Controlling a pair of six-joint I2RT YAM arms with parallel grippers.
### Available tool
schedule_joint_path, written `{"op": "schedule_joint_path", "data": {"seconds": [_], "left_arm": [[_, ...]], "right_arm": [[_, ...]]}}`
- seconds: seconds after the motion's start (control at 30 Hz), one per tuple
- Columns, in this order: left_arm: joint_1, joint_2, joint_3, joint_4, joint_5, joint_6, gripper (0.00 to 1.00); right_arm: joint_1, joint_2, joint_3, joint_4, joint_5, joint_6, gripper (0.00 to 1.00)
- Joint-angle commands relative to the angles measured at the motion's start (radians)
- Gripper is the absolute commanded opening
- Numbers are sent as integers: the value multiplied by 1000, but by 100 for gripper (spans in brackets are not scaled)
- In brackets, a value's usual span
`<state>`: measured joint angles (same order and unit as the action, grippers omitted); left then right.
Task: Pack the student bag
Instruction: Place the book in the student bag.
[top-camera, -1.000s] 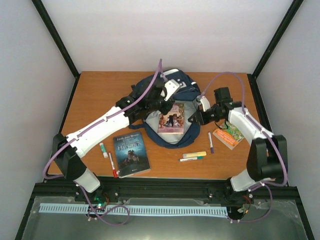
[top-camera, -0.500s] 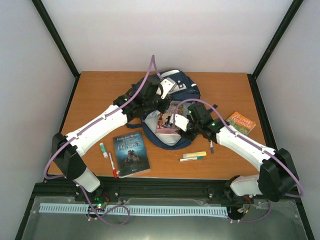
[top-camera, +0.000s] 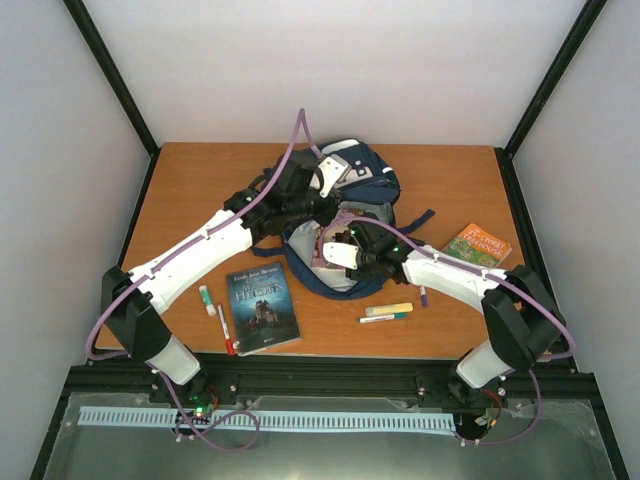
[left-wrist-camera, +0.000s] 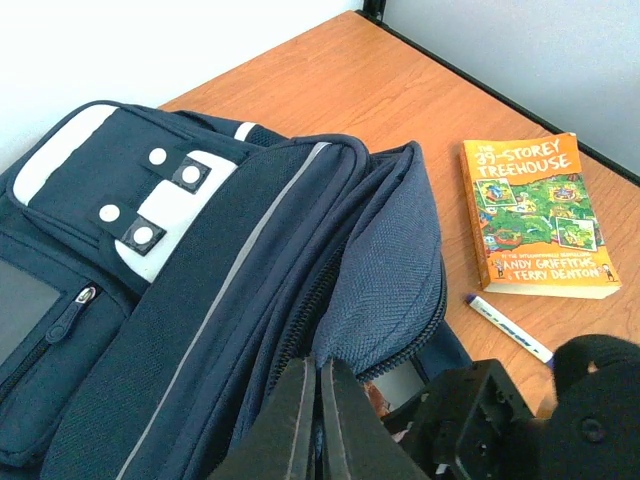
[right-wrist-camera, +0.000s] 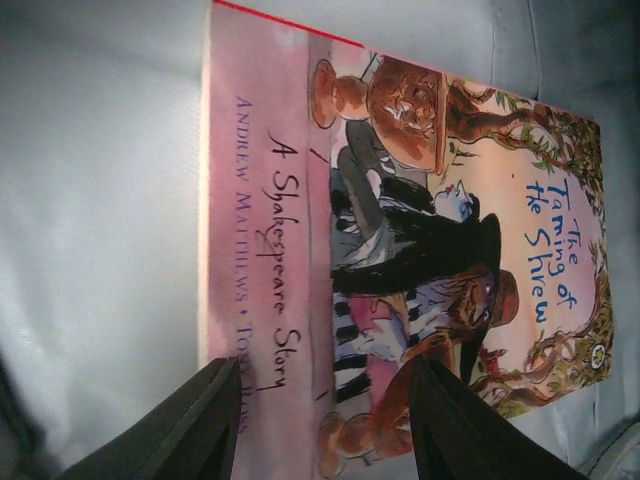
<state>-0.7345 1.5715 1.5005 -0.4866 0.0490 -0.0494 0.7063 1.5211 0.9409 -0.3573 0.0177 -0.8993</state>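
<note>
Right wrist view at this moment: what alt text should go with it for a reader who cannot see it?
A pink paperback book, The Taming of the Shrew, lies flat on pale fabric lining, cover up and turned sideways. The right gripper holds its two dark fingers apart over the book's near end.

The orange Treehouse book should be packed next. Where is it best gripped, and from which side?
Likely the long edge of the orange book facing away from the student bag, approached low from the right: it lies flat, cover up, with room there and a pen on the bag side.
</note>
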Motion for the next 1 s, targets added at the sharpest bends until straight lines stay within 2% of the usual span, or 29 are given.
{"op": "schedule_joint_path", "data": {"seconds": [0.0,0.2,0.3,0.33,0.4,0.5,0.67,0.97], "left_arm": [[12,-62,27,112,6,-18,1],[14,-69,27,112,15,-18,1],[15,-71,25,112,14,-17,1],[15,-69,25,111,16,-17,1],[15,-68,26,112,24,-18,1],[15,-68,27,111,31,-19,1],[15,-71,27,110,36,-17,1],[15,-63,28,108,64,-17,1]], "right_arm": [[12,54,35,52,67,-51,48],[12,97,70,80,118,-65,48],[13,74,114,-31,20,-61,50],[13,59,121,-79,-23,-79,52],[21,38,112,-124,-61,-100,66],[28,42,107,-159,-46,-104,72],[33,81,89,-147,13,-112,70],[33,157,120,41,206,-101,58]]}}
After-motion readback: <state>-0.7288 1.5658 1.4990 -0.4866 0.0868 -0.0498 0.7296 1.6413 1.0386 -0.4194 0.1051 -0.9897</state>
